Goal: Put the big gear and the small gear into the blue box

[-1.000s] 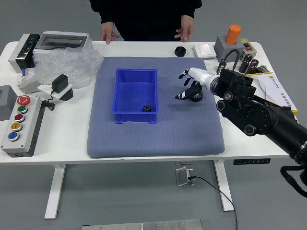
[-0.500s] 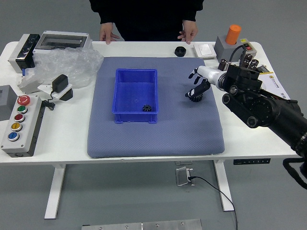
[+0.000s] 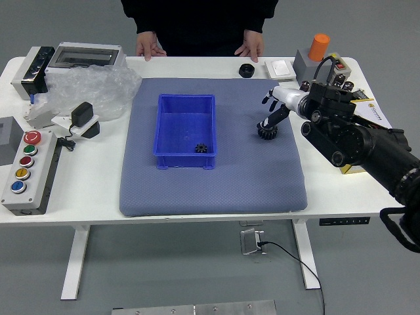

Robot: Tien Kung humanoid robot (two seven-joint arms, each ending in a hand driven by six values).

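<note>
Head view: print runs over the papers (image 3: 373, 113) at the right end of the white counter (image 3: 98, 167), partly under the black right arm, and it is too small to read. Marks beside the coloured buttons on the control box (image 3: 29, 172) at the left are likewise too fine to make out. The person (image 3: 200, 26) at the far side is cut off by the top edge; both of the person's hands rest near the counter's far edge, one (image 3: 149, 46) on the picture's left, the other (image 3: 251, 44) on its right. Crumpled clear plastic (image 3: 98, 92) blurs whatever lies under it.

The big gear (image 3: 267, 133) is black, round and thick-toothed, and sits on the blue-grey mat (image 3: 197, 193) to the right of the blue box (image 3: 158, 125). A dark finger covers part of its upper edge, and whether the two touch I cannot tell. The right robot hand (image 3: 291, 98), white on its back and black at the fingertips, is released, its fingers spread above and beside that gear. The small gear (image 3: 201, 148), also black and toothed, lies inside the blue box, toward the near right corner, dark against the bright plastic floor
</note>
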